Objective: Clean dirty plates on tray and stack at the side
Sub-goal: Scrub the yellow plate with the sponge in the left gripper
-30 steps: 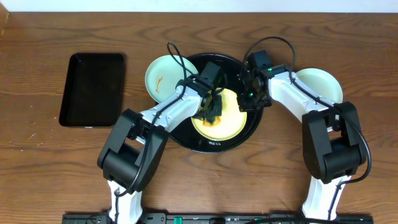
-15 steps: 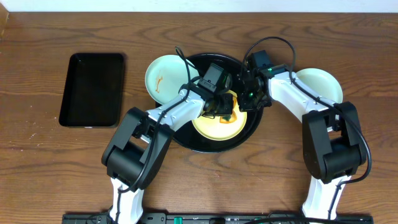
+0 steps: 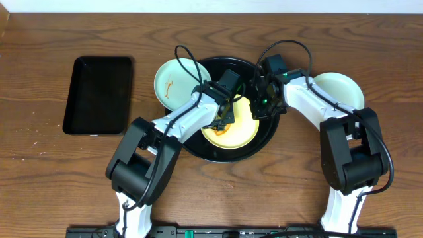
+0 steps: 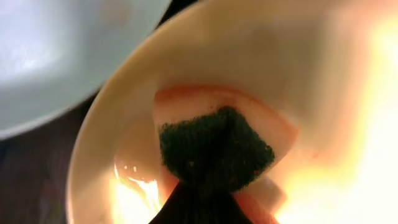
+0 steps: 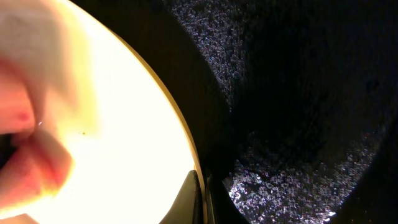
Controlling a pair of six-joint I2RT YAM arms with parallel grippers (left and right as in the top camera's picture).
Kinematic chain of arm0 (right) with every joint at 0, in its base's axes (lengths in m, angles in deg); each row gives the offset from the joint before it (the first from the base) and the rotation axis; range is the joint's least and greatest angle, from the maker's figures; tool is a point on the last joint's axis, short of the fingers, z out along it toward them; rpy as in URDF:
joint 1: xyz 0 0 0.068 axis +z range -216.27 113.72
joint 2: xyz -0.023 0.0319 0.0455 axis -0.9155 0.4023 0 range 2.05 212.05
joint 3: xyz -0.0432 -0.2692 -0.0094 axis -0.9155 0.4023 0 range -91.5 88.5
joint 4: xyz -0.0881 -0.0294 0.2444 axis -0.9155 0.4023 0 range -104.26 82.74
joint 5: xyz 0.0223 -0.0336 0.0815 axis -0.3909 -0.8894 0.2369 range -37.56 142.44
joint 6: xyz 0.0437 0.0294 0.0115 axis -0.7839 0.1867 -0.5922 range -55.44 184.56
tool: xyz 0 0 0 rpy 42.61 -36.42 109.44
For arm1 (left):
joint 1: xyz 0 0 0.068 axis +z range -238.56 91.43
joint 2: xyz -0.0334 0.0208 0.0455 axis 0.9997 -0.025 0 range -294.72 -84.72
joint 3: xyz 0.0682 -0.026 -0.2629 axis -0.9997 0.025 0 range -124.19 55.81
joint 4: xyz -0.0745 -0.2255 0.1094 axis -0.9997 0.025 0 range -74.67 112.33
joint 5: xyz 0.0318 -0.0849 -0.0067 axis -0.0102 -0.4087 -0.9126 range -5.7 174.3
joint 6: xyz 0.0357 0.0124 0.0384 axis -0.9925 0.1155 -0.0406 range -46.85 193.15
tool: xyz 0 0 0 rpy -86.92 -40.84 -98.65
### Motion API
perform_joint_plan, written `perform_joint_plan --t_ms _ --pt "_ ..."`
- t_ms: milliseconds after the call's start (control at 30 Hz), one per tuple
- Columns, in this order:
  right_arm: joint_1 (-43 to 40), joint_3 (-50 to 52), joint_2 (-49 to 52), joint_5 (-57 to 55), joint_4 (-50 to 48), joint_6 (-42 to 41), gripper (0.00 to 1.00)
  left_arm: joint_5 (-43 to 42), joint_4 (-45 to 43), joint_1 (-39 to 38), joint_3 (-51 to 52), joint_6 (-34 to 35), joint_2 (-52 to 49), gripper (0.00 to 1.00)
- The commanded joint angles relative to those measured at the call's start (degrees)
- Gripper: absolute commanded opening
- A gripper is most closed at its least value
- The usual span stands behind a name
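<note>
Overhead view showed the wooden table with both arms reaching inward over its middle. The round tray, glossy black, lay at the centre. The rectangular tray lay well apart from it, at the far left.

Plate positions were as follows:
- The yellow plate lay inside the round tray, toward its near side. The sponge's orange body showed on it.
- The left blue-green plate lay at the round tray's upper-left rim and carried a short orange-brown streak. It overlapped the rim.
- The right blue-green plate lay on the table to the right of the round tray, apart from it and partly covered by the right arm.

The left gripper was closed on the sponge. The sponge's orange side was against the inner surface of the yellow plate, with its dark green scouring face turned up toward the gripper.

The right gripper was at the yellow plate's right edge. In the right wrist view its jaws stood almost closed, one on each side of the plate's rim and pinching it, with the speckled black floor of the round tray beside them
</note>
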Motion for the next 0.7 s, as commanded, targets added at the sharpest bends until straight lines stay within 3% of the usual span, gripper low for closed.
perform_joint_plan --t_ms 0,133,300,367,500,667 --pt "0.02 -0.02 1.29 -2.49 0.35 -0.39 0.01 -11.89 3.67 0.74 0.55 0.15 -1.22 0.07" --pt "0.02 -0.02 1.29 -2.49 0.35 -0.39 0.01 -25.75 2.29 0.68 0.35 -5.86 -1.07 0.07" --pt "0.07 -0.02 1.29 -2.49 0.37 -0.39 0.01 -25.20 -1.55 1.05 0.35 -9.03 -1.07 0.07" --pt "0.07 -0.02 1.29 -2.49 0.35 -0.39 0.01 -21.53 -4.11 1.51 0.35 -9.73 -1.09 0.07" --pt "0.07 -0.02 1.29 -2.49 0.37 -0.39 0.01 -6.36 -8.22 2.95 0.37 -9.68 -1.09 0.08" --pt "0.13 -0.02 1.29 -2.49 0.35 -0.39 0.01 7.54 -7.26 4.92 0.35 -9.68 -1.09 0.07"
